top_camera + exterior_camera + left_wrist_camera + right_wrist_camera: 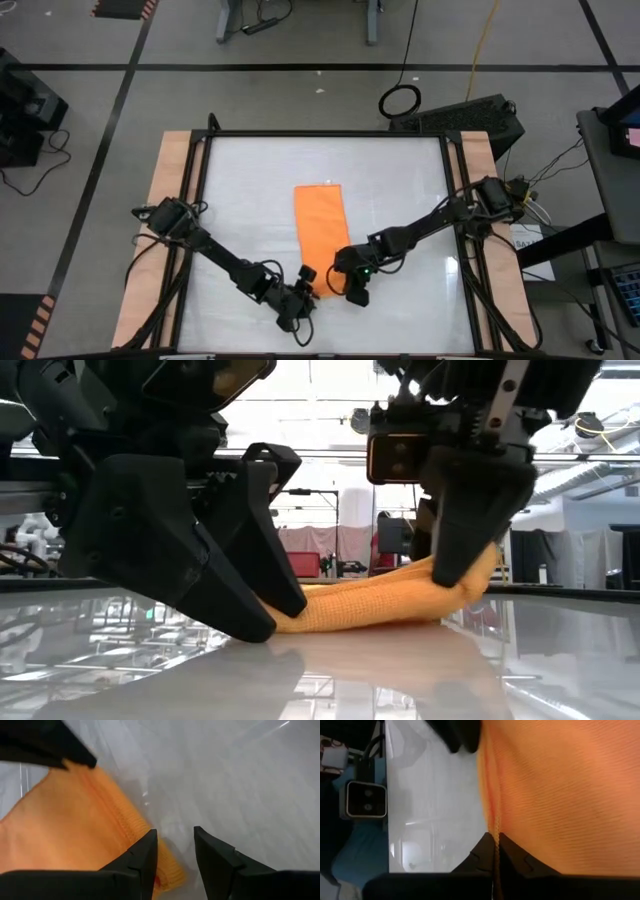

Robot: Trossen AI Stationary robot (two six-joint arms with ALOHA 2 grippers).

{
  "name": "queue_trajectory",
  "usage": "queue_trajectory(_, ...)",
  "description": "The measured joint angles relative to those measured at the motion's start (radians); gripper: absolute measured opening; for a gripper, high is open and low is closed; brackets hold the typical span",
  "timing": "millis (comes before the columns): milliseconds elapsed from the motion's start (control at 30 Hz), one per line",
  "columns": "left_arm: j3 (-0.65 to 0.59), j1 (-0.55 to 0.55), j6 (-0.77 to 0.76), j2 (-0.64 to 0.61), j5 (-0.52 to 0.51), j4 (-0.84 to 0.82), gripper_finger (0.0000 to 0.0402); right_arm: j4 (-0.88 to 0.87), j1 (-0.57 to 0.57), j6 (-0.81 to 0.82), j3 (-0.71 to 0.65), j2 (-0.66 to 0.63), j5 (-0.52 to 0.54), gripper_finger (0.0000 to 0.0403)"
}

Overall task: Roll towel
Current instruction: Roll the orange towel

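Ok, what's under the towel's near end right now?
The towel near edge is raised off the white tabletop; the right end effector pinches it, the left end effector is at its other corner. Further back it lies flat, hiding whatever is beneath.

We see two dark jointed arms, black cables trailing along them, green light on right arm (366, 270), blocky wedge-shaped black fingers (225, 575).
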Motion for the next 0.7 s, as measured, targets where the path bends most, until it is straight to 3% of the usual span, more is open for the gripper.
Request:
queue_trajectory(200, 0.0, 0.016, -0.054, -0.001, 0.005, -0.023, 0.0132, 0.004, 0.026, -0.011, 0.0, 0.0, 0.0, 0.0016)
queue_trajectory(467, 0.0, 0.048, -0.108, -0.002, 0.078, -0.06, 0.0125, 0.008, 0.069, -0.153, 0.0, 0.0, -0.005, 0.0059)
queue_trajectory(700, -0.002, 0.082, -0.095, -0.001, 0.147, -0.067, 0.0036, -0.041, 0.077, -0.349, 0.001, -0.004, -0.023, 0.0142)
